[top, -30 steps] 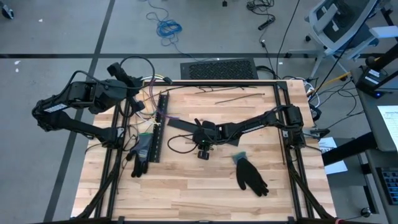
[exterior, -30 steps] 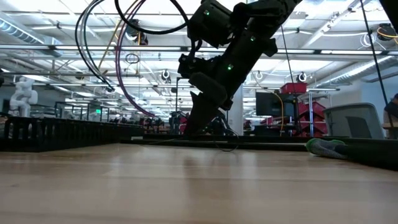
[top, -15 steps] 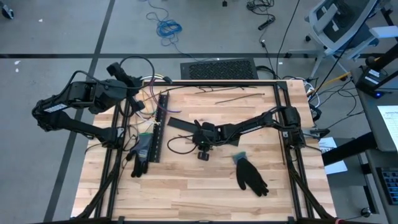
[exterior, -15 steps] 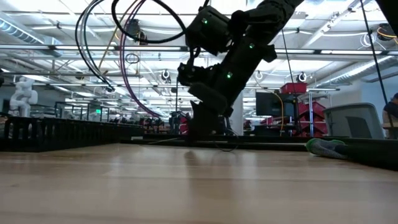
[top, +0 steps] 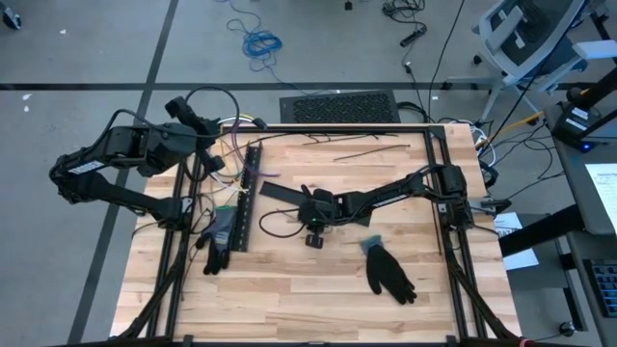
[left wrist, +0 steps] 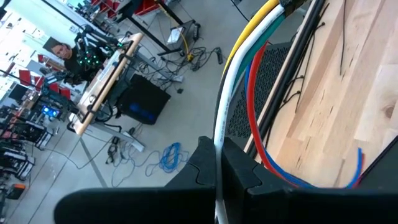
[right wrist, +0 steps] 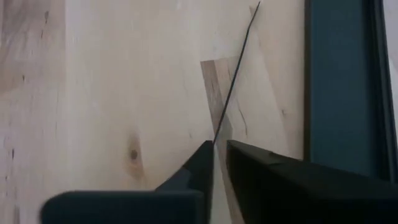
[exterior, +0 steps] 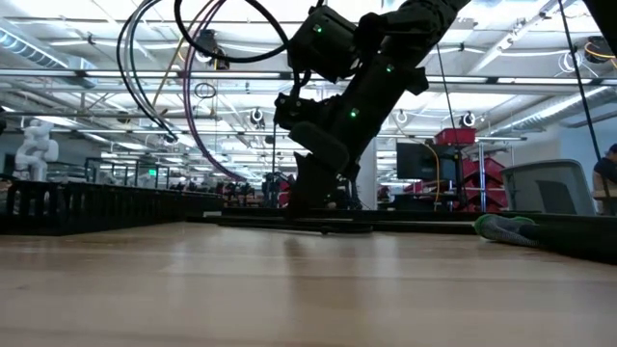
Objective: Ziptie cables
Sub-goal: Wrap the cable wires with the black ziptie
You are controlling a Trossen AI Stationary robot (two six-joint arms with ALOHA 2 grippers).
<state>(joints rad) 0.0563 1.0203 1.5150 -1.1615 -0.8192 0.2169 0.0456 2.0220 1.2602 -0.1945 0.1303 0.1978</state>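
Note:
The cables (top: 234, 146), white, yellow, green, red and blue, arch up at the table's far left corner; in the low view the cables (exterior: 183, 96) loop high. My left gripper (left wrist: 217, 152) is raised there, shut on them. A black slotted strip (top: 246, 198) lies along the left side. Near the table's middle my right gripper (top: 305, 204) slants down to the wood, its fingers (right wrist: 193, 168) closing on a thin black zip tie (right wrist: 236, 74) that lies on the wood ahead of them. My left gripper pinches the white cable (left wrist: 219, 127) between its two fingers, the fingers lying across it; the other coloured cables run beside it, clear of the table. My right gripper has the near end of the zip tie (right wrist: 216, 138) between its fingertips, not yet pinched, slanting down from the table's right. The rest of the tie lies on the wood.
A dark flat sheet (top: 280, 191) lies just beyond my right gripper. Gloves lie at the near left (top: 220, 236) and near right (top: 390, 272). Loose thin black strands (top: 364, 154) lie toward the far edge. A black frame (top: 337, 128) borders the table.
In the low view the thin black strand at my right gripper's fingertips, which bowed up off the wood, now lies flat along the tabletop. My left gripper keeps the cables raised as before.

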